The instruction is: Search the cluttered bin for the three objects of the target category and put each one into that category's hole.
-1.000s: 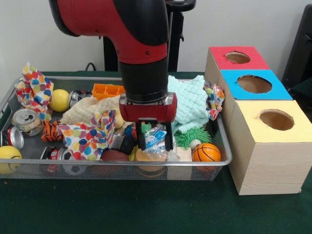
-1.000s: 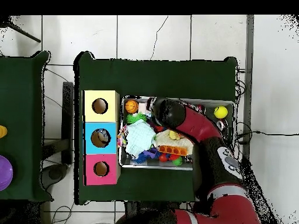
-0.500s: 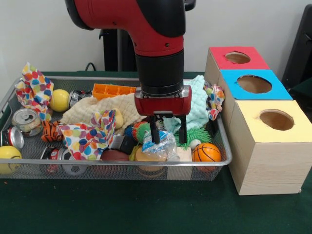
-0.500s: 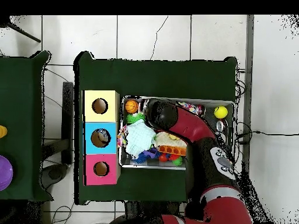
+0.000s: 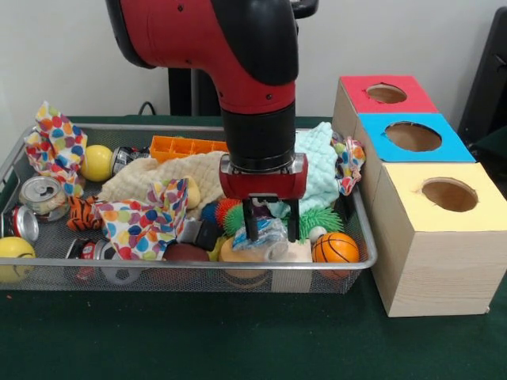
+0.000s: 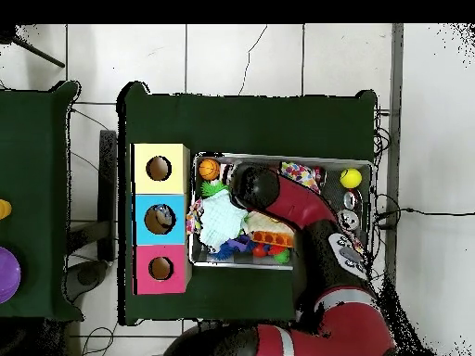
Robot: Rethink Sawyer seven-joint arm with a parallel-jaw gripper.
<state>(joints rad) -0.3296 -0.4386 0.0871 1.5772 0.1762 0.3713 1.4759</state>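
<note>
The bin (image 5: 158,270) is a silver wire-mesh basket full of clutter; it also shows in the overhead view (image 6: 364,160). My gripper (image 5: 271,228) hangs low at the bin's front right. It is open, with one finger on each side of a crinkled clear-and-blue plastic packet (image 5: 266,235) lying on a tan object (image 5: 238,252). In the overhead view my arm (image 6: 255,184) hides the gripper. The hole (image 5: 386,93) is in the red-topped box at the far right, which also shows in the overhead view (image 6: 160,269). It stands well apart from the gripper.
A blue-topped box (image 5: 412,136) and a yellow-topped box (image 5: 447,194) stand beside the red one. Near the gripper lie an orange basketball (image 5: 334,248), a green spiky ball (image 5: 321,220), a mint cloth (image 5: 317,166) and a crumpled dotted wrapper. Cans (image 5: 41,195) and yellow balls (image 5: 97,162) lie at the left.
My gripper has moved to the right along the bin's front, then sunk a little lower around the plastic packet. The packet has shifted slightly right.
</note>
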